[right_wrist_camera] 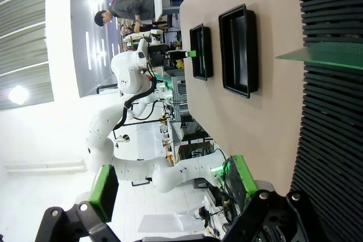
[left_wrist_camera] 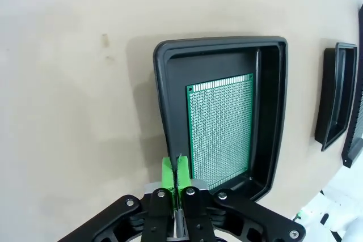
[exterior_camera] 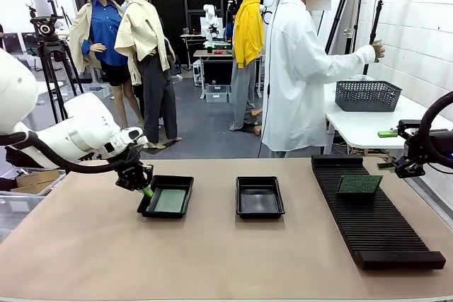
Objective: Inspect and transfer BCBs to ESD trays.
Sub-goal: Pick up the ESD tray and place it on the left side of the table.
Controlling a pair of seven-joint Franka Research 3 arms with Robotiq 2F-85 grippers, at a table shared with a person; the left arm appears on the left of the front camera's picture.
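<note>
The left gripper (left_wrist_camera: 174, 169) has its 2 green fingers pressed together with the thin rim of the left ESD tray between them. It grips the tray by this rim and moves it. 1 BCB (left_wrist_camera: 221, 128) lies flat on the floor of this tray, so I judge this transfer finished. The middle ESD tray (exterior_camera: 260, 213) holds no board. The right gripper (right_wrist_camera: 173, 182) has its fingers spread wide beside the black rack (exterior_camera: 382, 235). There a second BCB (exterior_camera: 359, 184) stands upright in a slot, probably so that its top edge is free for pinching.
</note>
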